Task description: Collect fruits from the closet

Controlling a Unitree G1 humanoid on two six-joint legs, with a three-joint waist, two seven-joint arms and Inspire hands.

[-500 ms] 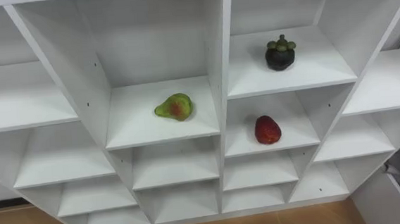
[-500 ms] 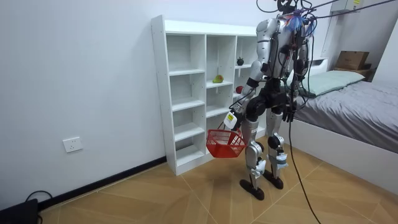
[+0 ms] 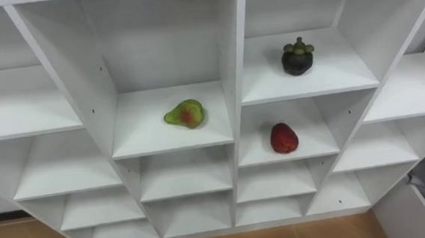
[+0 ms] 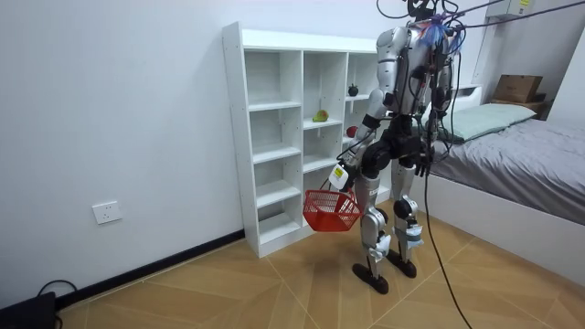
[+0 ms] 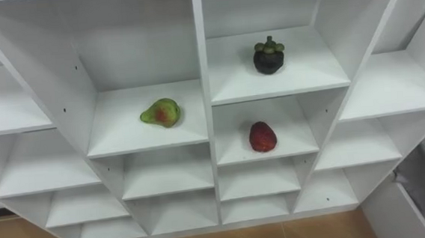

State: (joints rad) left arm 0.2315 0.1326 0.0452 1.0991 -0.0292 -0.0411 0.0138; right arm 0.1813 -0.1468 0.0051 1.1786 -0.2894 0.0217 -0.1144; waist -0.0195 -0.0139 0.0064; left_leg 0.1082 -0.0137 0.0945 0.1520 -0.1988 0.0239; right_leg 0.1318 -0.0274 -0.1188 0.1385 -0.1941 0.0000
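Observation:
Three fruits lie in the white closet (image 3: 234, 57) in front of me. A green pear with a red patch (image 3: 185, 114) rests on a middle shelf. A dark mangosteen (image 3: 297, 57) sits one compartment to the right and higher. Below it lies a red fruit (image 3: 283, 138). In the room view I stand facing the closet (image 4: 274, 137), and my left hand (image 4: 340, 176) is curled round the handle of a red wire basket (image 4: 330, 212) that hangs at knee height. My right hand (image 4: 424, 164) hangs by my hip, partly behind my body.
The other closet compartments hold nothing. A bed (image 4: 521, 155) with a grey cover stands at the room view's right, close by my right side. The floor (image 4: 274, 292) is wood. A wall socket (image 4: 107, 212) sits low on the room view's left.

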